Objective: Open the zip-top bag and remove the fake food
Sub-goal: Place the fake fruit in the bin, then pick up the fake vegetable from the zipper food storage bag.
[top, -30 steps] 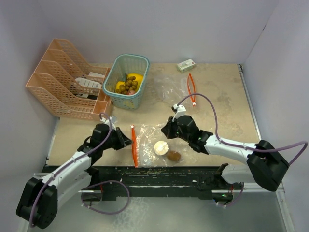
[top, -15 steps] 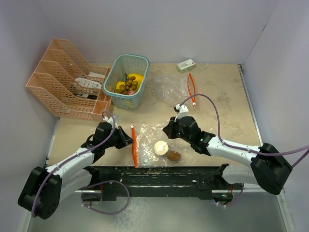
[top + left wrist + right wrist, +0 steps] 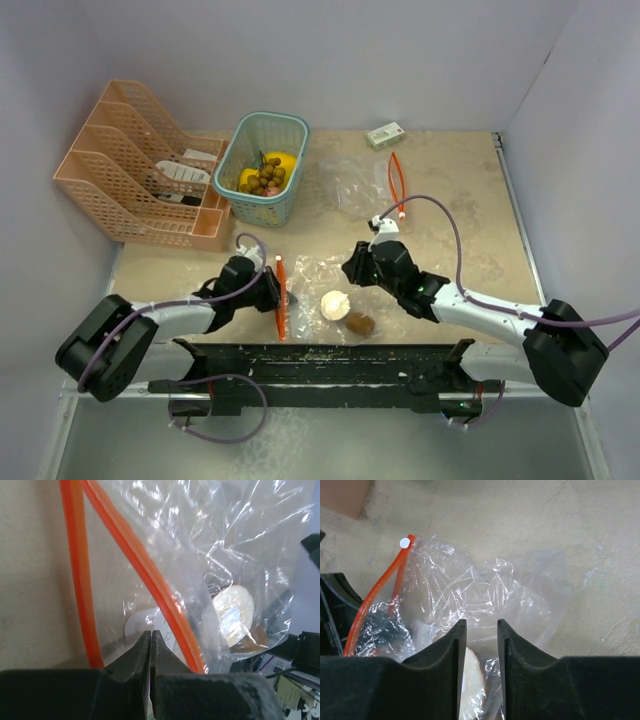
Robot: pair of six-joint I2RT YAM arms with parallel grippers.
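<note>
Clear bag (image 3: pixel 312 283) lies on the desk (image 3: pixel 460 200) near the front edge, orange zip (image 3: pixel 150 580) parted. Inside are a beige piece (image 3: pixel 334 305) and a brown piece (image 3: pixel 360 323). Left jaws are pressed together between the zip strips. Right jaws are slightly spread over the bag's film. Yellow fruit (image 3: pixel 281 160) and grapes (image 3: pixel 266 180) sit in the basket (image 3: pixel 262 208).

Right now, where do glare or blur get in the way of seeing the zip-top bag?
Left wrist: white glare streaks the zip-top bag, and the left gripper is a dark silhouette. Right wrist: film sharp with mild glints, right gripper a dark silhouette. Top external: even light, but the clear bag barely shows.
</note>
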